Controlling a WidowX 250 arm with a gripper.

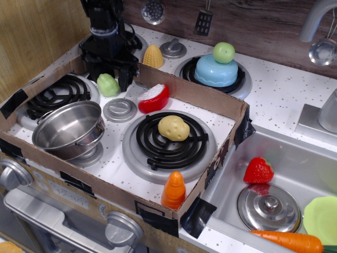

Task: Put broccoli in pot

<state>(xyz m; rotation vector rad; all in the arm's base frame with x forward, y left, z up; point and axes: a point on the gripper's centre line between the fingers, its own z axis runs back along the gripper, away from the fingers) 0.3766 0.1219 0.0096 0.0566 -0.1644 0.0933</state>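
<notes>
Broccoli sits on the white speckled stovetop at the back left of the cardboard frame, beside the left rear burner. The black gripper stands over it, fingers spread to either side, not closed on it. The steel pot rests tilted at the front left, near the cardboard edge. A potato lies on the front burner, with a red-and-white piece behind it and an orange toy at the front edge. To the right a sink holds a strawberry, a steel lid and a carrot. Dark wood panelling backs the counter.
</notes>
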